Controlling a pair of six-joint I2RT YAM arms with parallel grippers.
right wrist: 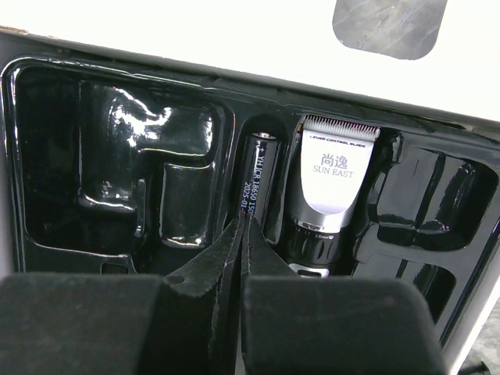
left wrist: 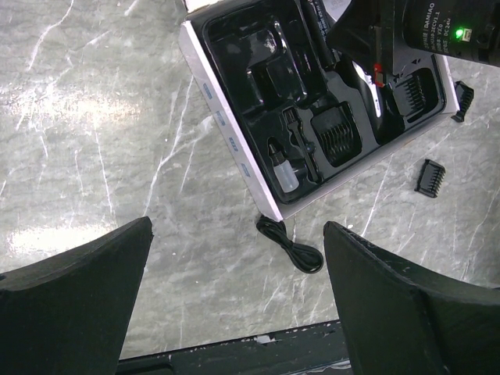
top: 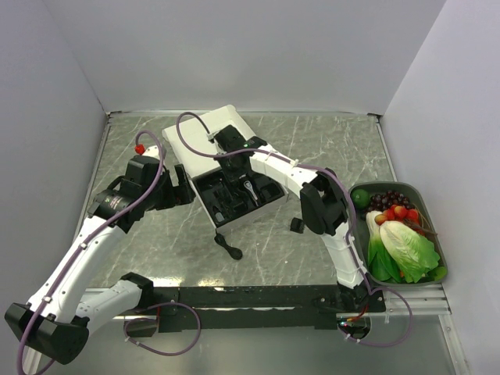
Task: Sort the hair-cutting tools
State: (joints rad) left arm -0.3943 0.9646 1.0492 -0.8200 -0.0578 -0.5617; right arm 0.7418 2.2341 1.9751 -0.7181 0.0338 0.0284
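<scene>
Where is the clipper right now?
Right wrist view: the clipper lies in its slot of the black tray, right of centre, beside a black battery cell on its left, just beyond the shut right hand.

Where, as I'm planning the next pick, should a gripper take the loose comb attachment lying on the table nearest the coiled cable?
Probably across the short width of the comb attachment, at mid-length, coming straight down. It lies flat on the table, apart from the box and the cable, leaving room on either long side.
</scene>
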